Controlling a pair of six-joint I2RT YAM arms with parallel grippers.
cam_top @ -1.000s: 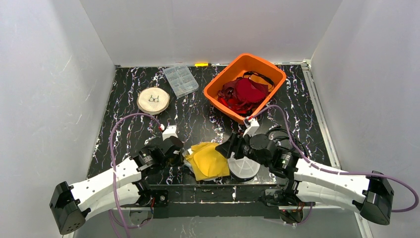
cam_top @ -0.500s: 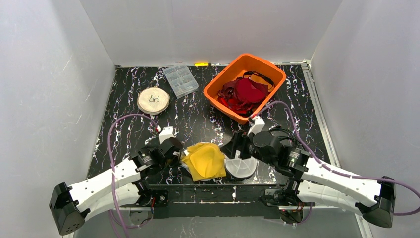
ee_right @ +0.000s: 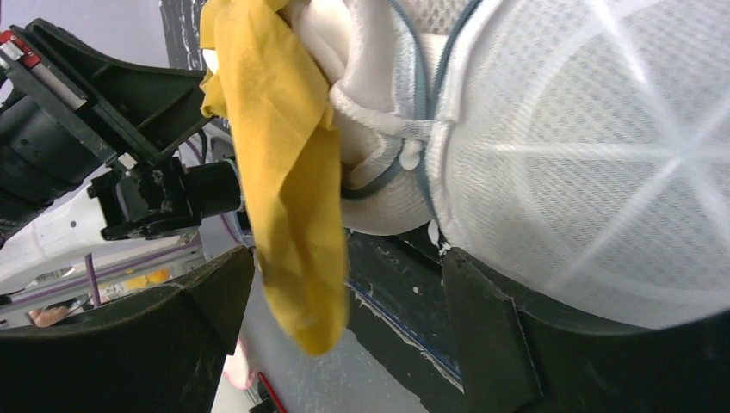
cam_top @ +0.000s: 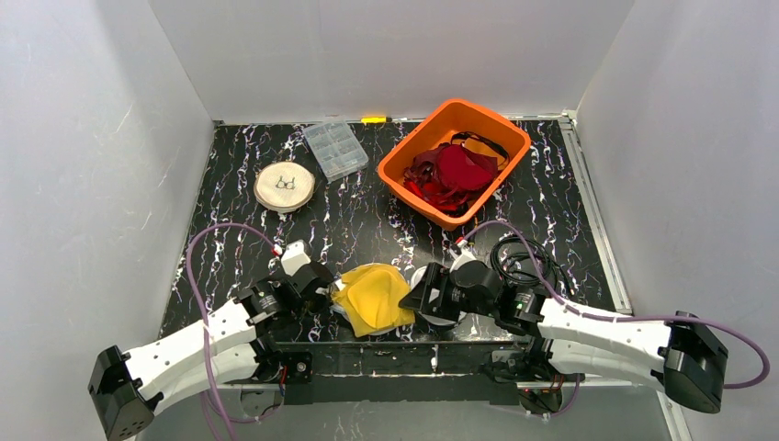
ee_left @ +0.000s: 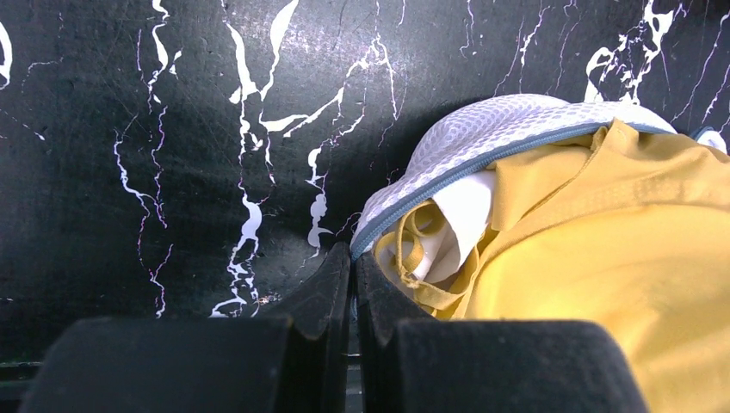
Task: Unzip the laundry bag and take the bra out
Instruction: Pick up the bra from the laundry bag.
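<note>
Rear of black marbled table (cam_top: 367,220), L to R: round wooden disc (cam_top: 285,186), clear compartment box (cam_top: 334,149), small yellow pen-like item (cam_top: 374,119), orange tub (cam_top: 415,138) w/ red fabric (cam_top: 455,170).

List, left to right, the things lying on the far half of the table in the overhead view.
Round wooden disc → clear compartment box → orange basin holding red garments.

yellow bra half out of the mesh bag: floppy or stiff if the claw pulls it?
Likely floppy: the yellow bra hangs in loose folds in the right wrist view. Probably light, since the fabric looks thin. Its strap loops right beside the laundry bag zip edge, so it may snag.
</note>
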